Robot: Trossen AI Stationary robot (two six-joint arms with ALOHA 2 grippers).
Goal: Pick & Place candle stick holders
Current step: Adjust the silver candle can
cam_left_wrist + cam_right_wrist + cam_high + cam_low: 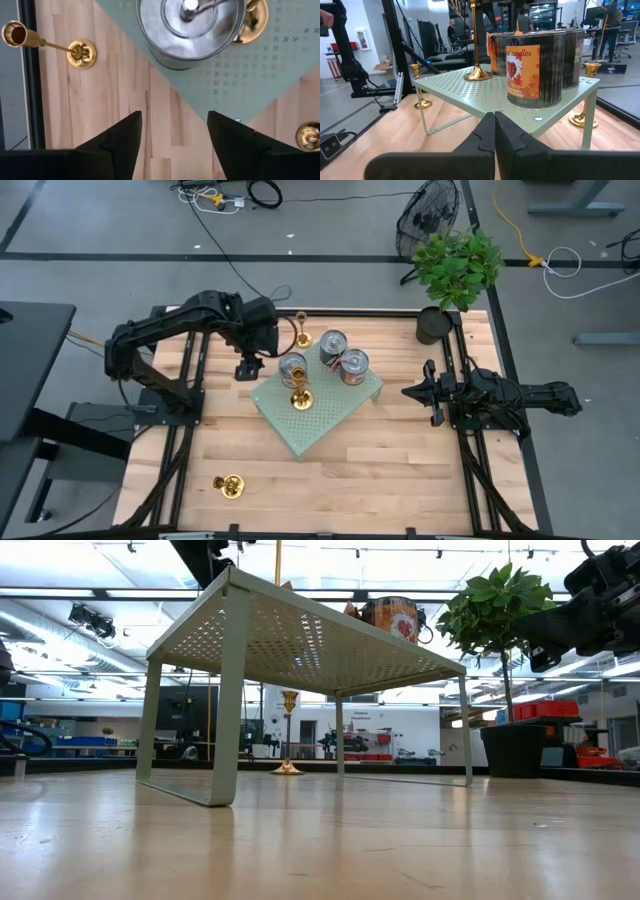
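The left gripper [246, 368] hangs open and empty beside the pale green metal shelf [335, 415], where one shiny gold candle stick holder [300, 397] stands by three silver tin cans [334, 345], while the right gripper [428, 391] waits shut.

Green perforated rack [330, 420] sits mid-bench [400, 480], skewed. Three tin cans [334, 347] cluster on its far end, one with an orange label. Potted plant [455, 265] at far right corner. Fan [428, 218] and cables [225, 195] on floor beyond.
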